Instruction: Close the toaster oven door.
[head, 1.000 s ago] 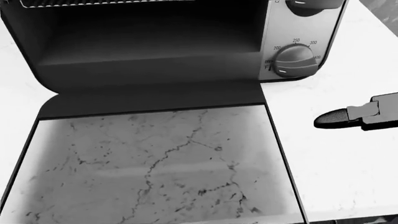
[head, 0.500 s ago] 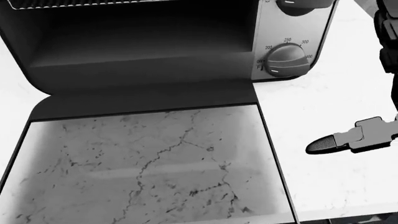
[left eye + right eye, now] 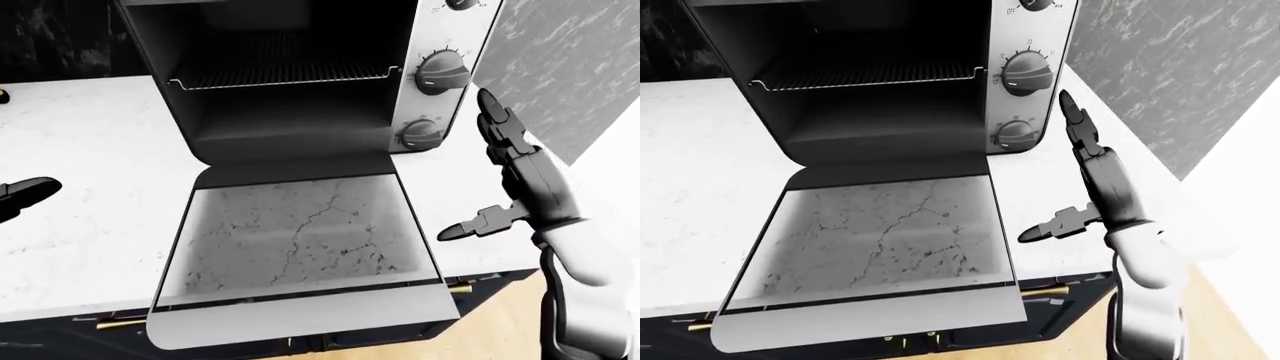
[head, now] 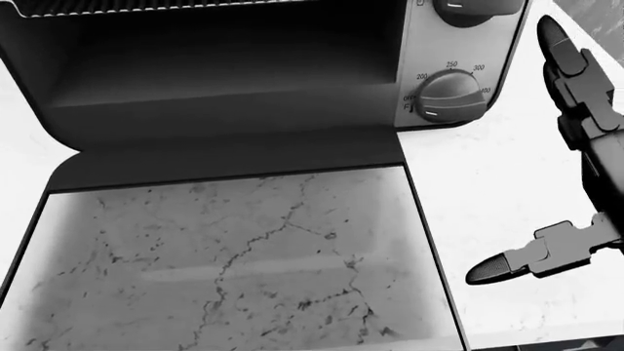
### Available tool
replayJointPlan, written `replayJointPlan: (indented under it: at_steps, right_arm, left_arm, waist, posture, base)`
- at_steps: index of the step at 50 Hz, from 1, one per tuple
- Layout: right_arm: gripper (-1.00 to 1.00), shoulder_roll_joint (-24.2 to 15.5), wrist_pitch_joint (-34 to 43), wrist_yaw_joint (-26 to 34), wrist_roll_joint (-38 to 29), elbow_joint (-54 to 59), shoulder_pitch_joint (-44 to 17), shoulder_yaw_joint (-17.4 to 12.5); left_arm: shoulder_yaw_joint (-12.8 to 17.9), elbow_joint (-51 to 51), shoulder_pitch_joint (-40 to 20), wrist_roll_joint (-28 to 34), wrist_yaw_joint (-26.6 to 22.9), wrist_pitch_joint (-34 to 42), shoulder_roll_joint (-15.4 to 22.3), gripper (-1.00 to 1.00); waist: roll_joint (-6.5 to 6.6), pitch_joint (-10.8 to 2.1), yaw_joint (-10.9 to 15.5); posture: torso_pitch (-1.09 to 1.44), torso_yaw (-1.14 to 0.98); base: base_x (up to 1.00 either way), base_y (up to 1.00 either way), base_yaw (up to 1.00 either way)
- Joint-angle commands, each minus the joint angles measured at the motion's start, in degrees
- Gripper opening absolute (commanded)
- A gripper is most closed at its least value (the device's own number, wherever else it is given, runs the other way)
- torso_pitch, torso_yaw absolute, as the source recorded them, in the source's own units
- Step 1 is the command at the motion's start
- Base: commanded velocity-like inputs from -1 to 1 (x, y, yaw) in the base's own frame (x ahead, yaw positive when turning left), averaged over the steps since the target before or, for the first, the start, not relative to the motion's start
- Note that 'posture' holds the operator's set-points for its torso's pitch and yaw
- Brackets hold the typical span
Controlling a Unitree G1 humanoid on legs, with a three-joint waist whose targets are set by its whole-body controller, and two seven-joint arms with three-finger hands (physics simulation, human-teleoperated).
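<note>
Oven door (image 3: 300,240) lying flat open on the white counter (image 3: 90,195), under the toaster oven (image 3: 290,75). Right hand (image 3: 515,176) beside it, fingers spread, touching nothing. Left hand (image 3: 25,195) barely visible; fingers unclear.

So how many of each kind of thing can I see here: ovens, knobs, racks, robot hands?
Toaster oven: 1, its door folded down flat
Knobs in view: 3
Wire rack: 1
Robot hands: 2, right hand and left hand (only a fingertip shows)
Total: 7
</note>
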Motion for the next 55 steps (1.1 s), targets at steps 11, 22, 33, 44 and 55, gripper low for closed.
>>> replayJointPlan:
  at_steps: [11, 22, 33, 44, 55]
  right_arm:
    - [1.0, 0.5, -2.8, 0.5, -0.6, -1.5, 0.2, -0.1]
    - [1.0, 1.1, -5.4, 0.4, -1.3, 0.3, 1.1, 0.1]
    - [1.0, 1.2, -6.7, 0.3, -1.8, 1.6, 1.5, 0.0]
    - [1.0, 1.7, -6.7, 0.7, -1.4, 1.6, 1.7, 0.1]
    - [1.0, 1.3, -1.8, -0.4, 1.4, -0.5, 0.7, 0.1]
  left_arm:
    - [1.1, -1.9, -0.7, -0.1, -0.3, -1.6, 1.4, 1.0]
    - [1.2, -2.0, -0.7, -0.2, -0.2, -1.5, 1.5, 1.0]
    - [1.2, -1.9, -0.8, -0.2, -0.3, -1.5, 1.5, 1.0]
    - [1.2, -1.8, -0.8, -0.2, -0.3, -1.6, 1.5, 1.0]
    - [1.3, -1.9, -0.8, -0.3, -0.2, -1.4, 1.6, 1.0]
  waist:
    - [0.37, -1.04, 0.0]
    - [0.44, -1.07, 0.0]
    - [0.39, -1.16, 0.0]
    - [0.25, -1.25, 0.0]
    - [0.35, -1.19, 0.1]
  posture:
    - [0.0, 0.0]
    - [0.0, 0.0]
    - [0.0, 0.0]
    - [0.0, 0.0]
    - [0.0, 0.0]
  base:
    - [0.0, 0.0, 0.0]
    - [0.0, 0.0, 0.0]
    - [0.0, 0.0, 0.0]
    - [0.0, 0.0, 0.0]
    - [0.0, 0.0, 0.0]
